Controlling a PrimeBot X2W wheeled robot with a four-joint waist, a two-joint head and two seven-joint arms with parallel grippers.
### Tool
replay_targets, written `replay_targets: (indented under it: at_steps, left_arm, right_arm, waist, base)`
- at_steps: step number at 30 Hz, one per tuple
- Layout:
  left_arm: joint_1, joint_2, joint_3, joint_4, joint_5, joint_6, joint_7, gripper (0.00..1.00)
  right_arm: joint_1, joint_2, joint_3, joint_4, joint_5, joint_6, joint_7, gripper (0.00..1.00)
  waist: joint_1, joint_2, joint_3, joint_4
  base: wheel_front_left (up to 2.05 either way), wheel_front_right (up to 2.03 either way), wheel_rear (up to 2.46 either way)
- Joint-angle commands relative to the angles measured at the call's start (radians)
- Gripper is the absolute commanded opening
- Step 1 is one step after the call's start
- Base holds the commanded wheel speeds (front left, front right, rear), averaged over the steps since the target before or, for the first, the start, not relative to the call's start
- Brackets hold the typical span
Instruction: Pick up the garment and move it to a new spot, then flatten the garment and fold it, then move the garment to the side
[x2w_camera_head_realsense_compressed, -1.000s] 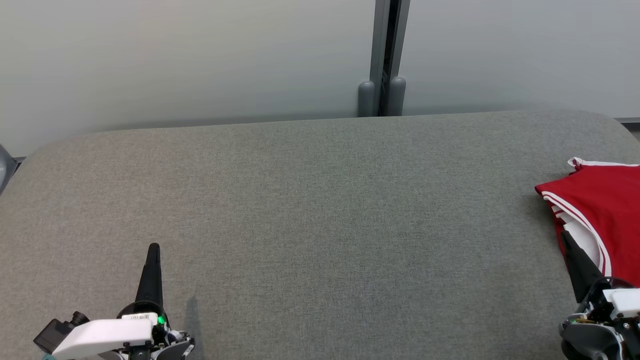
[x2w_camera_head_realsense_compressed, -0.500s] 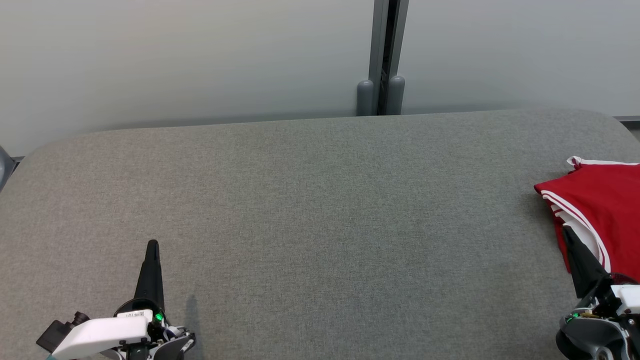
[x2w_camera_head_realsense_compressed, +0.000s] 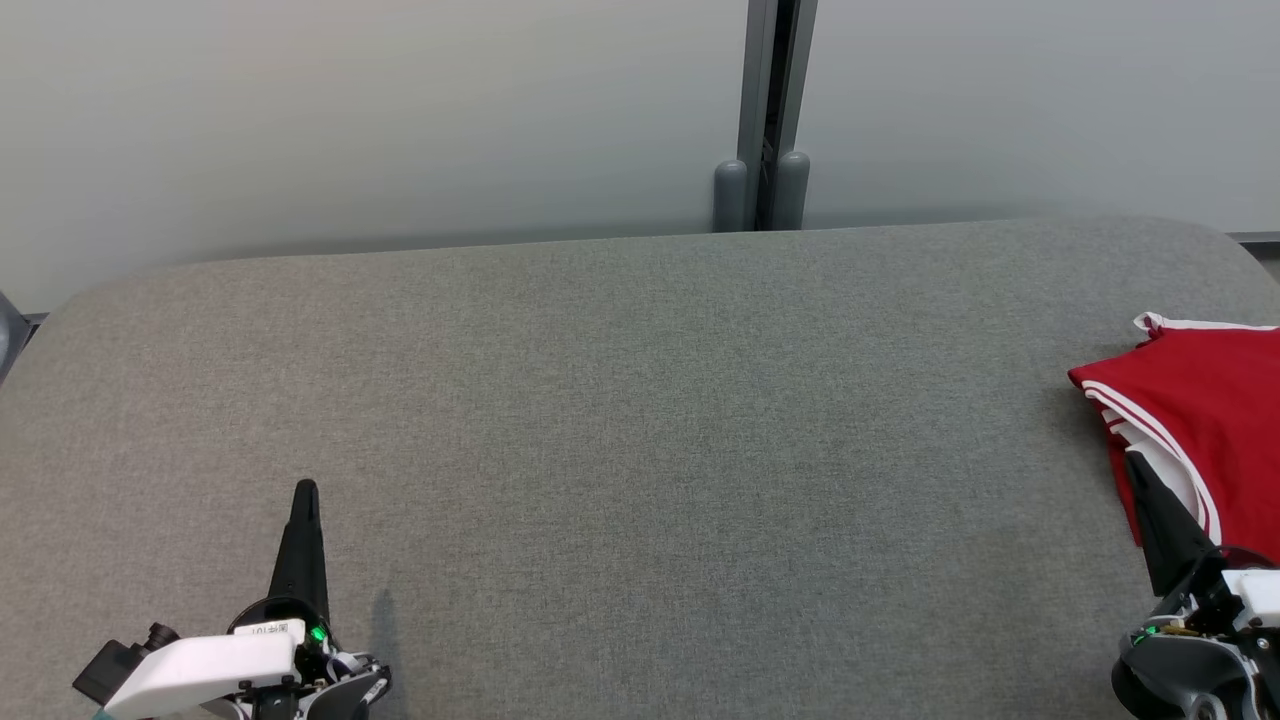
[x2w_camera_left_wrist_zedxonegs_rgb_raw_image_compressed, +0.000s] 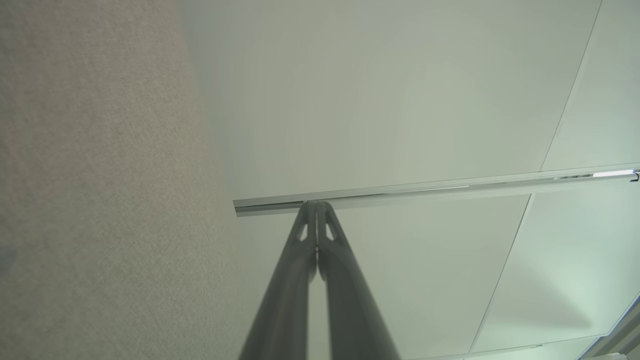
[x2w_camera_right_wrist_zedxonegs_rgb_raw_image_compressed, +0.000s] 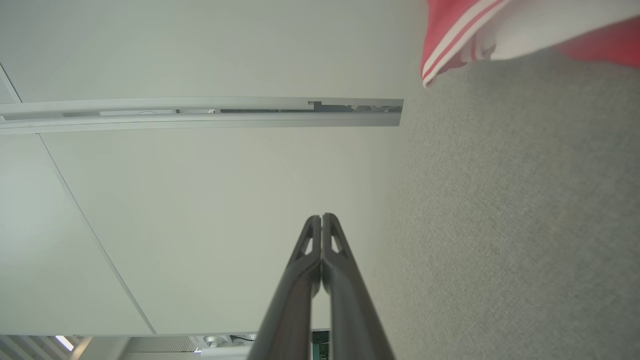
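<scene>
The garment (x2w_camera_head_realsense_compressed: 1215, 420) is red with white stripes and lies folded at the far right of the grey padded table (x2w_camera_head_realsense_compressed: 640, 420), cut off by the head view's right edge. A corner of the garment (x2w_camera_right_wrist_zedxonegs_rgb_raw_image_compressed: 465, 40) also shows at the top of the right wrist view. My right gripper (x2w_camera_head_realsense_compressed: 1132, 462) is shut and empty, its tip beside the garment's near left edge. At the lower left my left gripper (x2w_camera_head_realsense_compressed: 306, 490) is shut too, holding nothing, over bare table. In the wrist views the left gripper (x2w_camera_left_wrist_zedxonegs_rgb_raw_image_compressed: 316, 204) and right gripper (x2w_camera_right_wrist_zedxonegs_rgb_raw_image_compressed: 321, 217) have their fingers pressed together.
A pale wall (x2w_camera_head_realsense_compressed: 350, 120) runs behind the table, with a grey vertical post (x2w_camera_head_realsense_compressed: 770, 110) at its middle. The table's rounded far edge (x2w_camera_head_realsense_compressed: 640, 238) meets the wall. Bare grey cloth spans the whole middle and left.
Since a second ago the head view has shifted slightly, and the right gripper has stayed beside the garment's edge. Nothing has moved over the last half second.
</scene>
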Motion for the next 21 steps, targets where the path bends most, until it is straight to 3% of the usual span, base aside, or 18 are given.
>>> replay_targets:
  at_steps: [1,21]
  left_arm:
    - [-0.015,0.002,0.005,0.002,-0.003,-0.003,0.001,0.0]
    - [-0.015,0.002,0.005,0.002,-0.003,-0.003,0.001,0.0]
  right_arm:
    - [-0.008,-0.01,-0.005,0.001,0.007,0.001,0.002,0.0]
    - [-0.005,-0.009,-0.002,0.001,0.009,0.001,0.0,0.0]
  waist:
    - [0.0,-0.0001,0.0,0.0]
    - [0.0,-0.0001,0.0,0.0]
  base:
    - [0.0,0.0,0.0]
    - [0.0,0.0,0.0]
